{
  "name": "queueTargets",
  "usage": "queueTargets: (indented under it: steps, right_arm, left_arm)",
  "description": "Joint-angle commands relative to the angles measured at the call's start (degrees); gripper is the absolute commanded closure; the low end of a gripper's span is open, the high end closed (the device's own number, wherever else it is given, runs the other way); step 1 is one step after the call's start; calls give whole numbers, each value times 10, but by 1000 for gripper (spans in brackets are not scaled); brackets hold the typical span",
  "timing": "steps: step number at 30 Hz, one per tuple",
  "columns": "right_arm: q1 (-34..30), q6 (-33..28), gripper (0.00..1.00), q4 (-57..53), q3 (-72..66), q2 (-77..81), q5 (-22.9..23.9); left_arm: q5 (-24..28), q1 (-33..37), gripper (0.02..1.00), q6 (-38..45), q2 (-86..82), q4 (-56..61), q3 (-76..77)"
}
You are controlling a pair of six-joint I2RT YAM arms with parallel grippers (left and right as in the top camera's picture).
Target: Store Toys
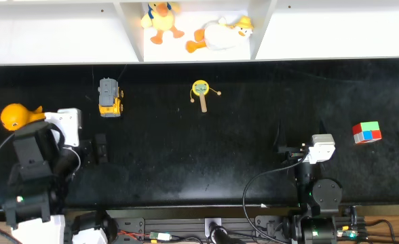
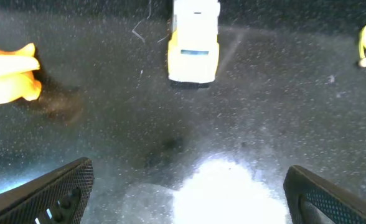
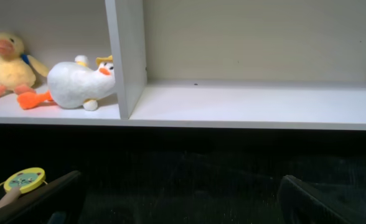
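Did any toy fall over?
Yes: the white duck lies tipped on its side in the shelf's middle compartment, beside the upright yellow duck. Nothing else looks odd.

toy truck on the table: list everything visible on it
The toy truck is small and looks like hard plastic, grey on top and yellow lower down, with yellow wheels at the sides. It stands upright on the black table, its length running from the arms toward the shelf. Nothing touches it. In the top view the orange duck sits apart on its left and the rattle on its right. The left gripper is open, short of it.
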Motion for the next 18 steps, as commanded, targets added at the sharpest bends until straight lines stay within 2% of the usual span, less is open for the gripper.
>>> queueTargets:
  steps: [1,10,18]
  right_arm:
    - [-1,5,5,3,-7,-5,-3]
    - [-1,5,5,3,-7,-5,-3]
    - [-1,5,7,3,-7,-5,-3]
  left_arm:
    - [83,84,23,114,21,-1,20]
    - [201,263,23,257,60,-66,69]
    - [200,357,20,346,149,-158,196]
